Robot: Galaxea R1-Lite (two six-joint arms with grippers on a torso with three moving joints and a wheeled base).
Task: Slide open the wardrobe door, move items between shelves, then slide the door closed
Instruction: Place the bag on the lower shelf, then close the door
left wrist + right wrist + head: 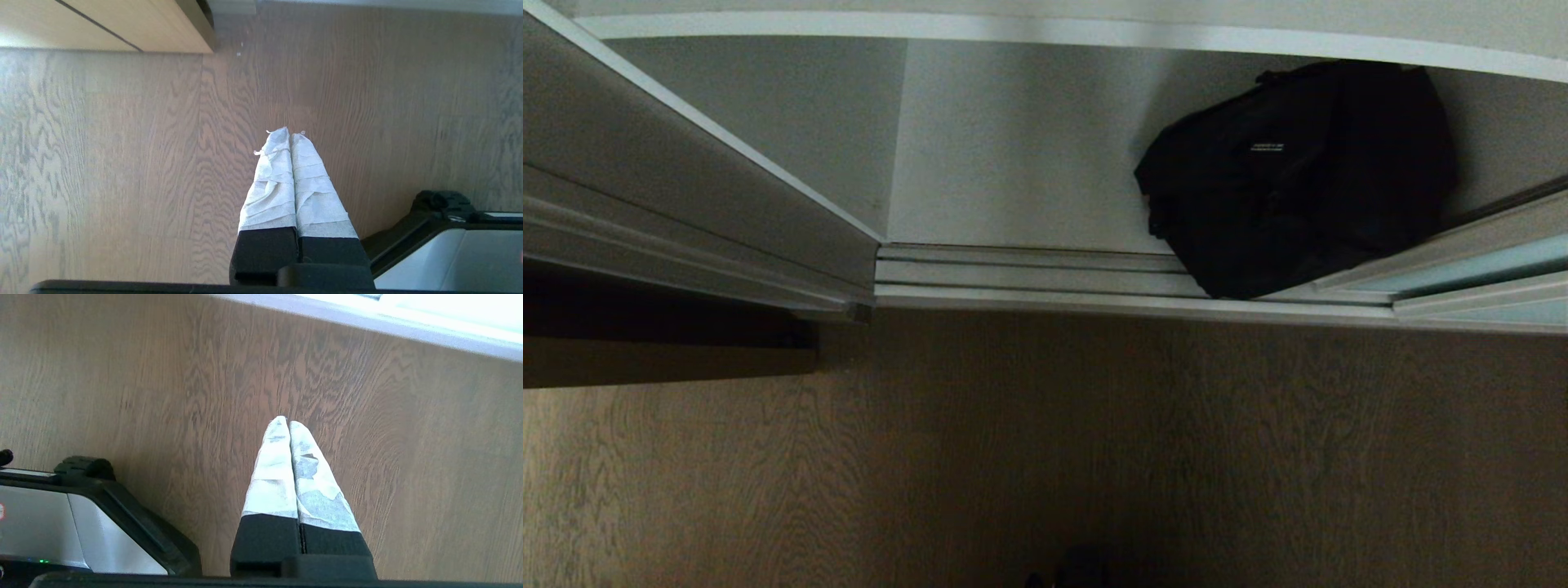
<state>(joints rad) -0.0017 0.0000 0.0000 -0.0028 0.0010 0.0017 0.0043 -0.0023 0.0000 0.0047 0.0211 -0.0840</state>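
Ahead of me and to my right, the soft black fabric bag (1298,175) with small white lettering lies on the flat grey-white lowest shelf (1013,163) of the wardrobe, its front corner over the silver door track (1029,273). The frosted aqua glass sliding door (1478,265) stands just beside it on the right, so the opening is free. Both arms hang low over the dark wood floor (122,375), outside the head view. My left pincer (289,132) is clenched on nothing, and my right pincer (285,421) is clenched and empty too. I judge that the right arm is nearer to the bag, which lies forward from it.
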